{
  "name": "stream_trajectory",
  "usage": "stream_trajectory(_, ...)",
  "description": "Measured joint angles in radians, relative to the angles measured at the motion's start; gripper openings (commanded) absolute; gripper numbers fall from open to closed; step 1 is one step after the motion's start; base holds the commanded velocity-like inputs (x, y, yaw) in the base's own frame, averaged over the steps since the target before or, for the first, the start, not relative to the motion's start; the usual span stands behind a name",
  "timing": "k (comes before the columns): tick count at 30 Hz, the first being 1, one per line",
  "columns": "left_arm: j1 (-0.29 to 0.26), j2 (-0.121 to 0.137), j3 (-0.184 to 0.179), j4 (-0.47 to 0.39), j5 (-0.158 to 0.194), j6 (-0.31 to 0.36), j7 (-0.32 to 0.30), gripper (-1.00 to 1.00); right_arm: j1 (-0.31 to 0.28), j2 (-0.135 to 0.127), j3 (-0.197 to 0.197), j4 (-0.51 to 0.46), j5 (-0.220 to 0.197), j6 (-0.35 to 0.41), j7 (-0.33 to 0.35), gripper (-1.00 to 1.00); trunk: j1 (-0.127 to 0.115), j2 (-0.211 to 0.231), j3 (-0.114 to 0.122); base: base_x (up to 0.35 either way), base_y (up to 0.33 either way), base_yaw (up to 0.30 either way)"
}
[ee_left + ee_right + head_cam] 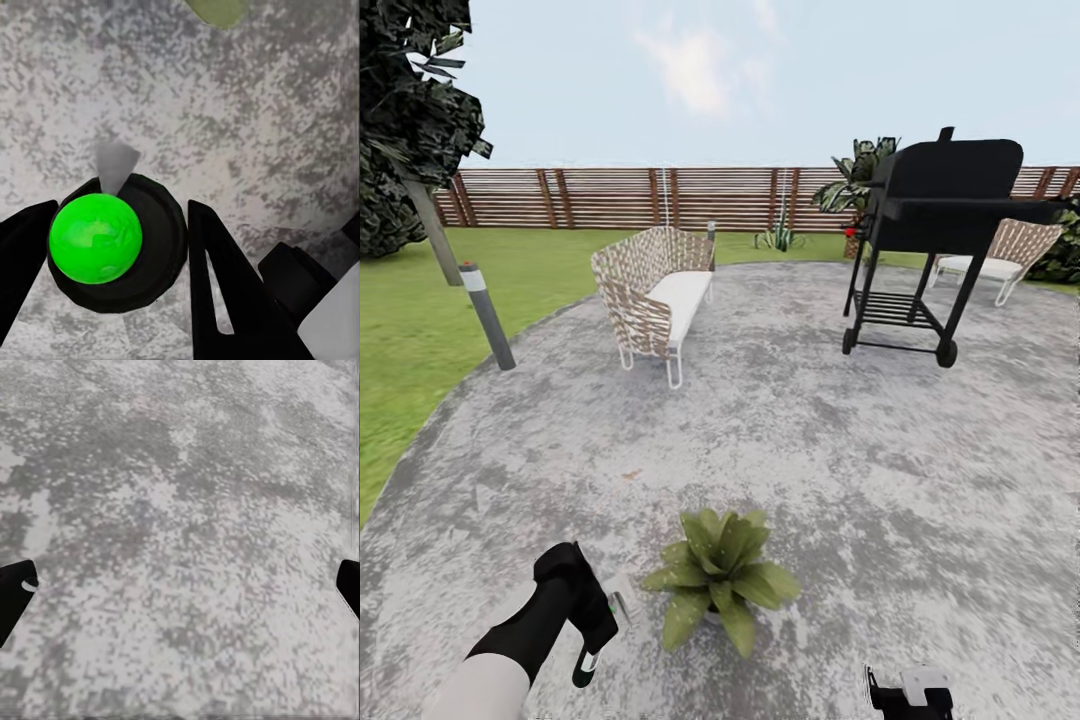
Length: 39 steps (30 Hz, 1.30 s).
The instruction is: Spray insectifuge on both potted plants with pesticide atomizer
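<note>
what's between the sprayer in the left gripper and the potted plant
Nothing but bare grey paving. In the head view the left gripper holds the sprayer just beside the potted plant, with a short strip of patio between them.

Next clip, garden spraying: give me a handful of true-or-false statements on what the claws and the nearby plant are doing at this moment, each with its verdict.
1. The left claw is closed around the pesticide atomizer. True: a dark finger sits on each side of its green-topped body.
2. The right claw is holding a second sprayer. False: its fingers are spread wide with bare patio between them.
3. A potted plant stands on the paved patio just ahead of the robot. True.
4. That plant stands on the lawn. False: it is on the grey paving.
5. The barbecue grill stands between the plant and the left claw. False: the grill is far back at the right, beyond the wicker sofa.
</note>
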State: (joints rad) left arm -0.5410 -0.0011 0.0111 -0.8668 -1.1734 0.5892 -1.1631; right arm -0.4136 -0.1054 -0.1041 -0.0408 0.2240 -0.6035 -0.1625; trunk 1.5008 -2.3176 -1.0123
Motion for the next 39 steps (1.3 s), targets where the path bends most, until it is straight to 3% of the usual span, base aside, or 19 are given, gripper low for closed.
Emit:
stream_trajectory(5,0.0,0.0,0.001,0.0,0.0,0.001,0.002,-1.0,0.0,0.001,0.0,0.0,0.0,0.0,0.0,1.0,0.0,0.0,0.0,-0.133,-0.21,0.051)
stream_trajectory(26,0.012,0.009,0.01,0.011,0.002,0.084,0.007,-1.0,0.0,0.001,0.0,0.0,0.001,0.0,-0.001,1.0,0.0,0.0,0.0,0.016,-0.029,0.272)
stream_trajectory(39,0.012,0.005,0.013,0.012,0.01,0.085,0.007,-1.0,0.0,0.001,0.0,0.0,0.0,0.0,-0.001,1.0,0.0,0.0,0.0,0.0,-0.264,0.027)
